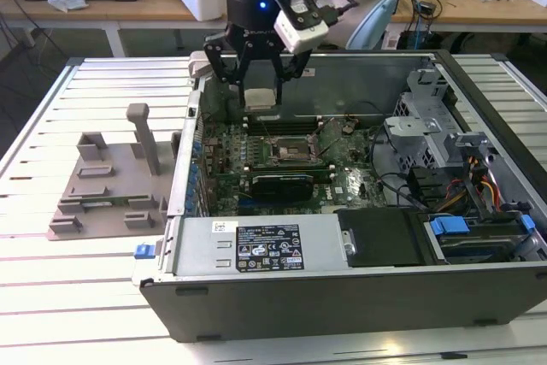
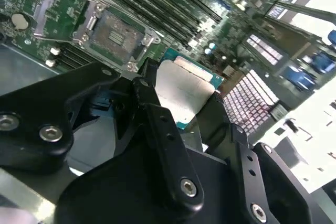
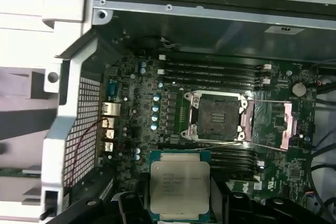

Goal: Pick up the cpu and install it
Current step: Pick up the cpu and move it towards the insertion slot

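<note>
My gripper (image 1: 259,94) hangs over the open computer case, shut on the cpu (image 1: 259,98), a flat square chip with a silver top. In both wrist views the cpu (image 2: 185,92) (image 3: 179,184) sits flat between the black fingers (image 2: 157,124), clear of the board. On the green motherboard (image 1: 346,181) the socket (image 1: 291,153) (image 2: 113,35) (image 3: 215,116) lies open, its metal frame flipped back and its cavity bare. In the exterior view the cpu is above and to the left of the socket, over the memory slots (image 3: 210,72).
A grey fixture plate (image 1: 107,185) with raised blocks lies on the slatted table at the exterior view's left. Inside the case are a power supply (image 1: 256,245), a drive cage (image 1: 436,138) with cables, and case walls (image 1: 359,70) around the board.
</note>
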